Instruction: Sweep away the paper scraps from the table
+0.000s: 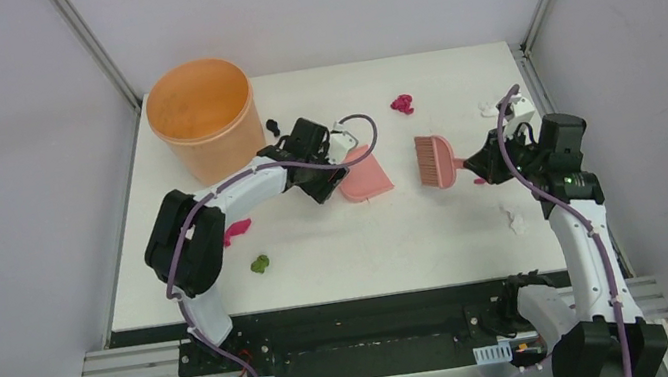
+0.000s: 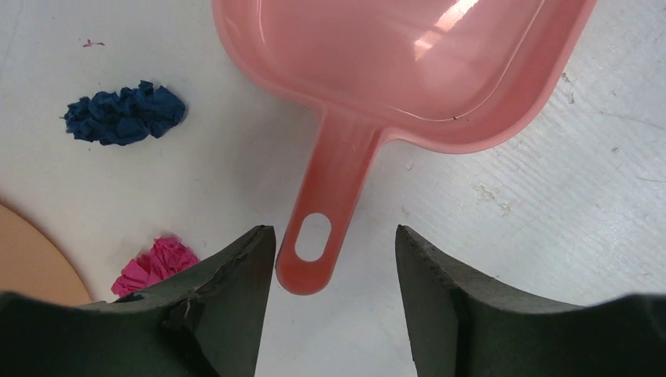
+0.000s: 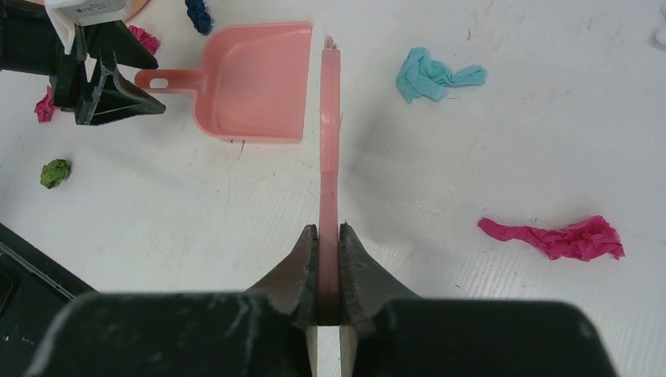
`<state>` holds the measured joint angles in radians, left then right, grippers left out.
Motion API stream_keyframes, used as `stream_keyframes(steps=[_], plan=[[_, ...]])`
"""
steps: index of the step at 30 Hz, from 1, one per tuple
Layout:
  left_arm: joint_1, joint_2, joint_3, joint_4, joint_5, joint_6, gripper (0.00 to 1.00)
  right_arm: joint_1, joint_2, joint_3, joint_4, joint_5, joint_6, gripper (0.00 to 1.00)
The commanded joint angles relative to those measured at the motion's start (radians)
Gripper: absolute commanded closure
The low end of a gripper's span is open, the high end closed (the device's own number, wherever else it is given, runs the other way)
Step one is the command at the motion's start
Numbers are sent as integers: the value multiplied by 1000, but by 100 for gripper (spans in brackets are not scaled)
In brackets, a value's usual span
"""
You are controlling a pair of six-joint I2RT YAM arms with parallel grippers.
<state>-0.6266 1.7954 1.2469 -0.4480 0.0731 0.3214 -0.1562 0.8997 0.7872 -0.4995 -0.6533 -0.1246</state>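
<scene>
My left gripper (image 2: 334,251) is open on the white table (image 2: 550,196). The end of the pink dustpan's handle (image 2: 318,236) lies between its fingers, close to the left finger. In the top view this gripper (image 1: 334,163) is at the dustpan (image 1: 365,175). My right gripper (image 3: 329,236) is shut on the pink hand brush (image 3: 330,141), which is held edge-on and also shows in the top view (image 1: 434,160). Paper scraps lie about: dark blue (image 2: 124,114), magenta (image 2: 157,263), teal (image 3: 432,75), magenta (image 3: 558,238), green (image 3: 55,173), and magenta (image 1: 403,104).
An orange bucket (image 1: 202,118) stands at the table's far left. More scraps lie there: black (image 1: 272,125), magenta (image 1: 237,230), green (image 1: 261,264), and white (image 1: 514,219) near my right arm. The table's black frame (image 1: 350,313) runs along the near edge.
</scene>
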Motion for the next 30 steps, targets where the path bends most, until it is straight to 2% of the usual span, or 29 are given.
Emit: stream_keyframes(steps=[1,8,11,22,25,30], plan=[[7,30,71,-48,31,10,44,-9,-26,7,35,-4,1,100],[-8,3,49,-90,-3,-43,63,-12,-31,4,37,-11,-1,100],[-19,-1,37,-86,-67,-45,64,-13,-23,6,35,-17,-6,100],[-56,38,43,-92,-94,-44,61,-14,-21,6,24,-30,-17,100],[-56,50,82,-122,-95,-62,63,-14,-15,7,24,-31,-18,100],[-56,54,94,-149,-104,-72,73,-15,-10,9,22,-33,-27,100]])
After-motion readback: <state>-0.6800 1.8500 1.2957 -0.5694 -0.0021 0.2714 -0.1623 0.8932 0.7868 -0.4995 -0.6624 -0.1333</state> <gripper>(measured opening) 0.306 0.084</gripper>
